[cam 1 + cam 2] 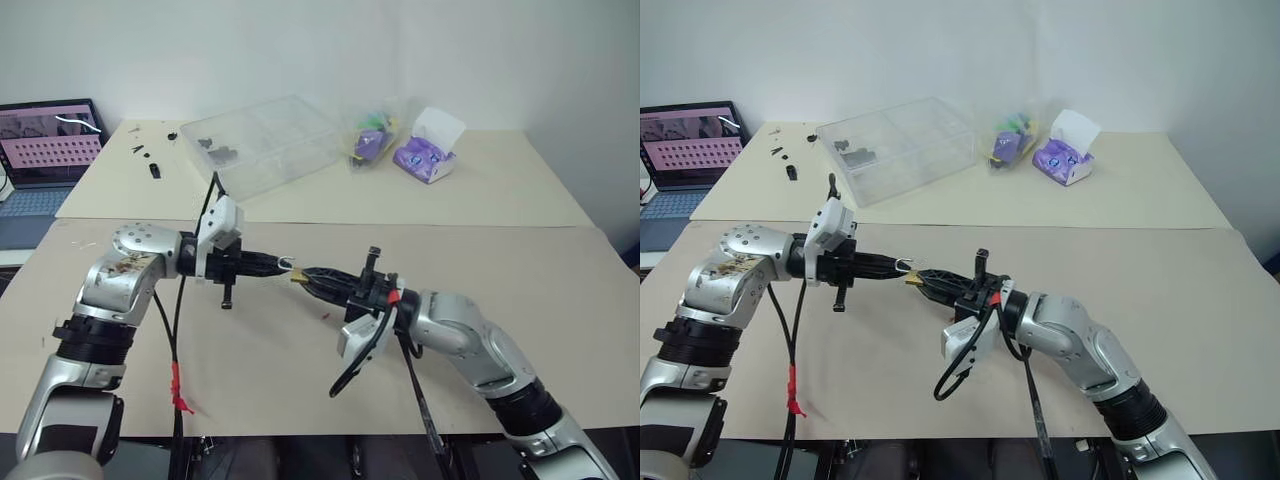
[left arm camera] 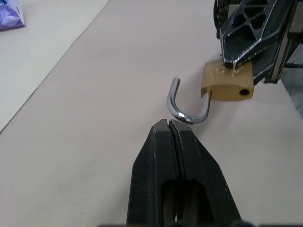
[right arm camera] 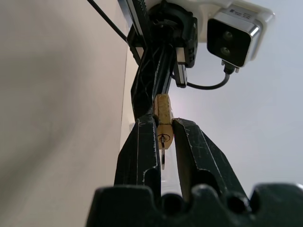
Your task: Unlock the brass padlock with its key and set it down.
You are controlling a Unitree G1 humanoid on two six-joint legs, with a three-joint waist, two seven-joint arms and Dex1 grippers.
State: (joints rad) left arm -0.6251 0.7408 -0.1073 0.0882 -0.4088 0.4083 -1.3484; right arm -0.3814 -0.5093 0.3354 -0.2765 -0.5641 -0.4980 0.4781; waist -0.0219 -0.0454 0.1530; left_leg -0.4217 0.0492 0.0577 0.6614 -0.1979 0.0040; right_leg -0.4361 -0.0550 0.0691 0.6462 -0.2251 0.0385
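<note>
The brass padlock (image 2: 227, 83) hangs in the air over the table's middle, its body clamped between the fingers of my right gripper (image 3: 164, 124). Its silver shackle (image 2: 182, 107) has swung open, with one end free. The key (image 3: 162, 153) sits in the keyhole on the body's end facing my right wrist. My left gripper (image 2: 169, 123) is shut with nothing in it, and its tip lies just beside the shackle's bend. In the head views the two grippers meet tip to tip at the padlock (image 1: 298, 274).
A clear plastic box (image 1: 265, 140) stands on the far table. To its right lie a purple bag (image 1: 370, 140) and a purple tissue pack (image 1: 425, 150). Small black parts (image 1: 155, 165) lie at the far left, next to a laptop (image 1: 50, 150). Black cables hang from both wrists.
</note>
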